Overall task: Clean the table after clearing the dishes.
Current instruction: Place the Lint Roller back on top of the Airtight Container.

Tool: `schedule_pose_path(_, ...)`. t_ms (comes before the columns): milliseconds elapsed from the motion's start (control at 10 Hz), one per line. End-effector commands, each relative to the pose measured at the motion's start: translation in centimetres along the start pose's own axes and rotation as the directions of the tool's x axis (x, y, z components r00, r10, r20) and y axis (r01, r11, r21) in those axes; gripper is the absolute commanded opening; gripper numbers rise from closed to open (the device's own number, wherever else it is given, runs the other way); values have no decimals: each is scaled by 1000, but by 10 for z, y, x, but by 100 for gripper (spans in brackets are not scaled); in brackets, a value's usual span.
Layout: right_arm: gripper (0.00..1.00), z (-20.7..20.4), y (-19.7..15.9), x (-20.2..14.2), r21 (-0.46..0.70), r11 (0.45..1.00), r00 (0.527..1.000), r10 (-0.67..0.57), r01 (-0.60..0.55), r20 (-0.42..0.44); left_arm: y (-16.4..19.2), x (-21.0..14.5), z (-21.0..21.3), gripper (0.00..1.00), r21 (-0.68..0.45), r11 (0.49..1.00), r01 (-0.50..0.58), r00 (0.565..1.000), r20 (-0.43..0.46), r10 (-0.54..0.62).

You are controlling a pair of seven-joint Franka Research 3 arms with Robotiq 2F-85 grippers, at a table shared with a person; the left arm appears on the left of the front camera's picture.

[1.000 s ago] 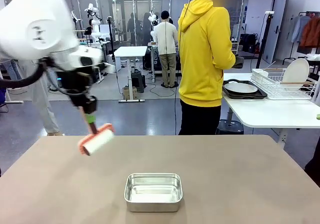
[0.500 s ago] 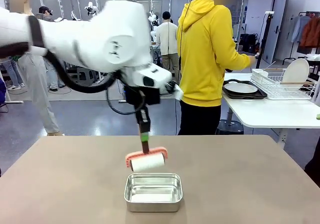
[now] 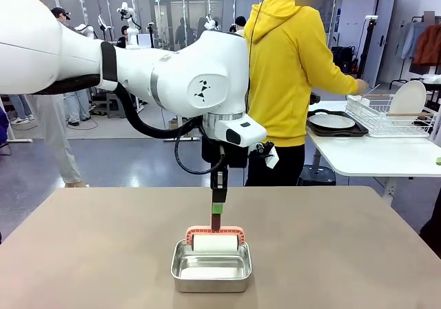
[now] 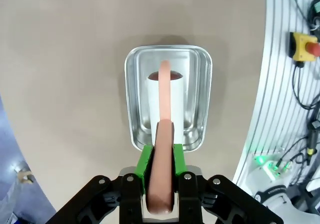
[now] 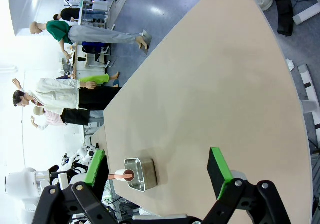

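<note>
My left gripper (image 3: 218,210) is shut on the salmon handle of a cleaning roller (image 3: 216,242). It holds the roller upright, with the white roll down inside the steel pan (image 3: 211,267) near the taupe table's (image 3: 344,240) front edge. In the left wrist view the green fingers (image 4: 145,163) clamp the handle and the roll (image 4: 165,91) lies within the pan's rim (image 4: 131,99). Whether the roll touches the bottom I cannot tell. My right gripper (image 5: 157,173) hangs open high above the table (image 5: 210,84). A white plate on a dark tray (image 3: 332,122) rests on the side table.
A person in a yellow hoodie (image 3: 286,81) stands beyond the far edge, reaching toward a wire dish rack (image 3: 393,112) on the white side table (image 3: 372,154). The taupe top around the pan is bare.
My left arm has swung from the table's left side to the middle. It carried the roller to the right and lowered it into the steel pan. The person's arm has reached toward the rack.
</note>
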State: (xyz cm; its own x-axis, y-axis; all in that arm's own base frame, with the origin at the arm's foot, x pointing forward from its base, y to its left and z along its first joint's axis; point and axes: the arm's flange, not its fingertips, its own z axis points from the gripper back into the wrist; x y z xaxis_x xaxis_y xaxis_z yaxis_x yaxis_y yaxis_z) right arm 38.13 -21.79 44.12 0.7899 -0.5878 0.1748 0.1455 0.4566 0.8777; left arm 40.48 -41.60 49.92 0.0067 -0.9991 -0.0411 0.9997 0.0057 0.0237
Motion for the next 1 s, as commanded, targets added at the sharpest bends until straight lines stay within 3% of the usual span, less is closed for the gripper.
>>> schedule_pose_path(0, 100, 3, 1, -2, -7, 1000, 1000, 6, -6, -9, 7, -1, -3, 22, -15, 1000, 24, 1000, -13, -24)
schedule_pose_path(500, 100, 3, 1, -2, -7, 1000, 1000, 6, -6, -9, 45, -17, -48, 22, -46, 999, 12, 999, 36, -10)
schedule_pose_path(900, 100, 3, 1, -2, -7, 1000, 1000, 6, -6, -9, 58, -21, -72, 25, -93, 996, 0, 1000, 8, 0)
